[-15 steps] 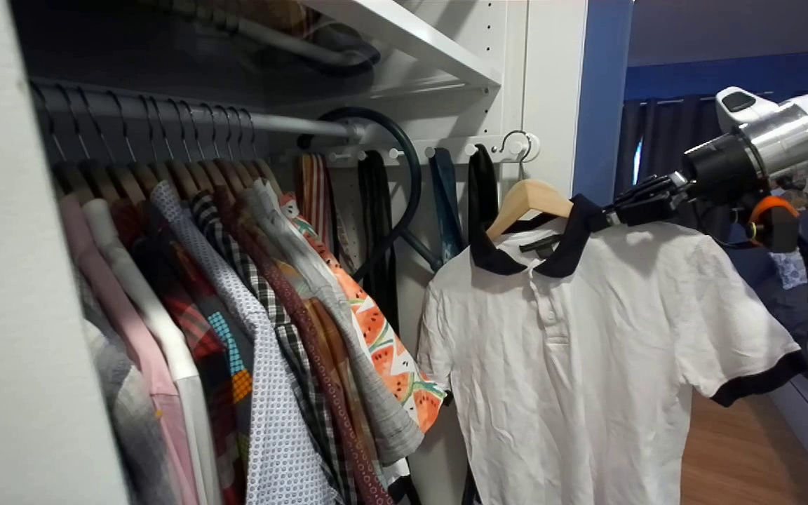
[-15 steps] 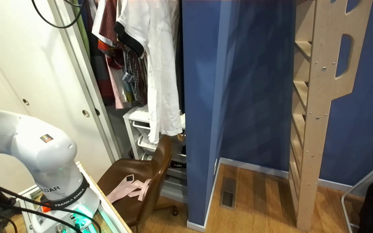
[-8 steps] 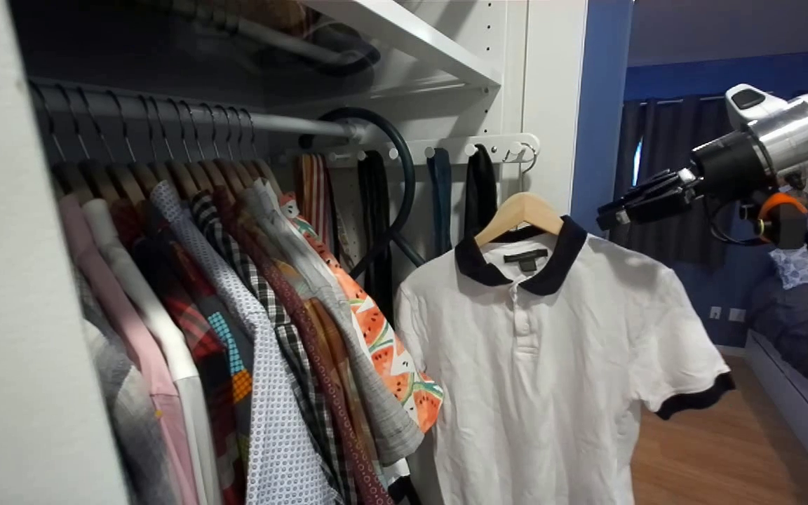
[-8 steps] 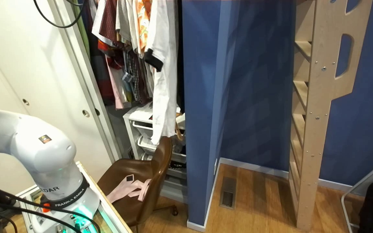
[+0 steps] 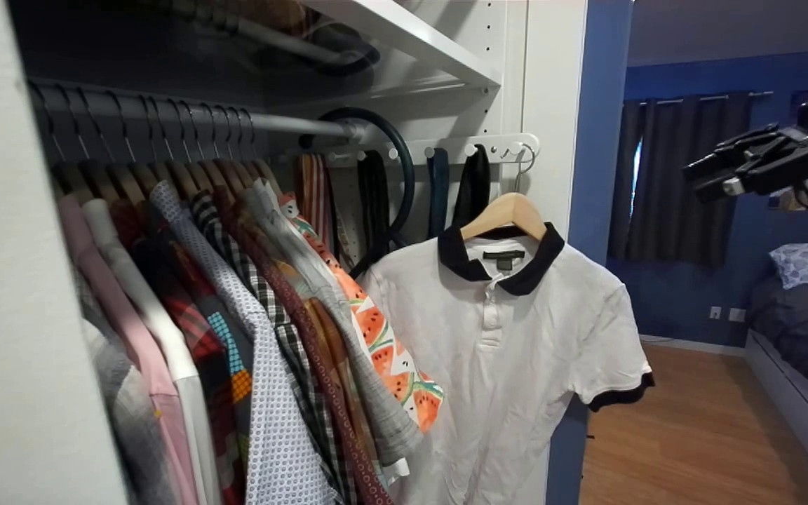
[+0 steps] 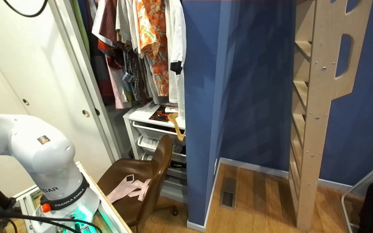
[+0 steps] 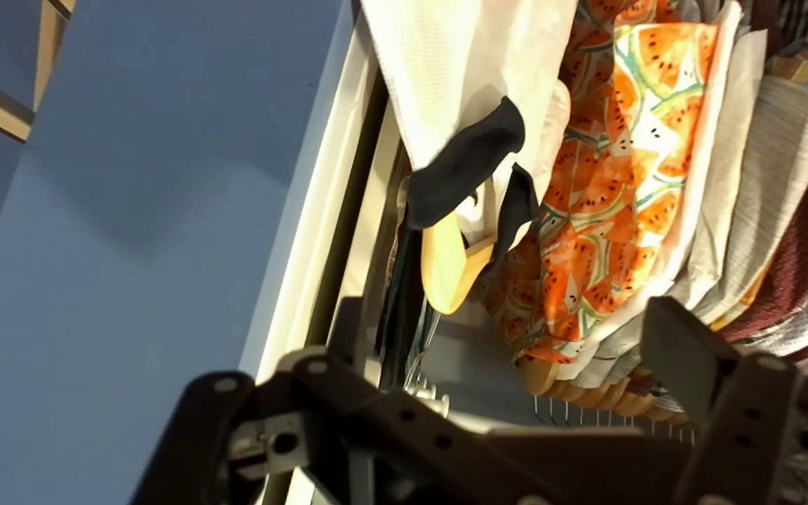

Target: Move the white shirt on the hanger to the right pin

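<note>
In an exterior view, the white polo shirt [image 5: 509, 379] hangs on the wooden hanger [image 5: 506, 214] at the end pin [image 5: 514, 149], collar [image 5: 543, 261] at twelve o'clock. An exterior view shows its black cuff [image 6: 175, 67], long axis eight to two. In the wrist view the fingers [image 7: 677, 344] are spread, the collar toward six.

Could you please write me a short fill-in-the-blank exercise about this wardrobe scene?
In an exterior view, the hanger bearing the white shirt hangs from the pin farthest to the ____.
The end effector is not shut but ____.
The orange printed shirt shows slices of ____.
A pink cloth lies on the brown ____.

Missing words: right; open; watermelon; chair.
</note>
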Controlling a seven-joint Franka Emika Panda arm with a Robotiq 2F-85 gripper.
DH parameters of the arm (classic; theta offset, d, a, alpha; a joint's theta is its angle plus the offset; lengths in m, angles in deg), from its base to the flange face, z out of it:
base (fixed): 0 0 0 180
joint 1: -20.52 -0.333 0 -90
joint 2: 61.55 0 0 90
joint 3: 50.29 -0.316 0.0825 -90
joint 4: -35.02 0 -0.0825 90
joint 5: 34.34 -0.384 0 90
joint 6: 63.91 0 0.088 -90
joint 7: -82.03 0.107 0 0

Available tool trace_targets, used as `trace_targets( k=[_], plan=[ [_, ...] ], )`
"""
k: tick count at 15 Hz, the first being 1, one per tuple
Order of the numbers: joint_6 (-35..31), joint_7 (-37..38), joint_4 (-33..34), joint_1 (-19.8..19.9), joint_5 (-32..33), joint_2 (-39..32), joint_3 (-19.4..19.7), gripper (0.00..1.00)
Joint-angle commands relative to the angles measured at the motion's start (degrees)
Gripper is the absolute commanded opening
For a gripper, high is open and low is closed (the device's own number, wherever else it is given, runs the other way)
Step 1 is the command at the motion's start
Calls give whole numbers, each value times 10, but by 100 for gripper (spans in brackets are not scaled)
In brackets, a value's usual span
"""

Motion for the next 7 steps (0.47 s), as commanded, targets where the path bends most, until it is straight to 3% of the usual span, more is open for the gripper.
trace_targets(
  k=[1,4,7],
  plan=[
    [79,-1,31,2,23,31,6,100],
    [123,-6,47,-4,29,50,11,100],
    [107,1,37,-4,24,56,9,100]
  ],
)
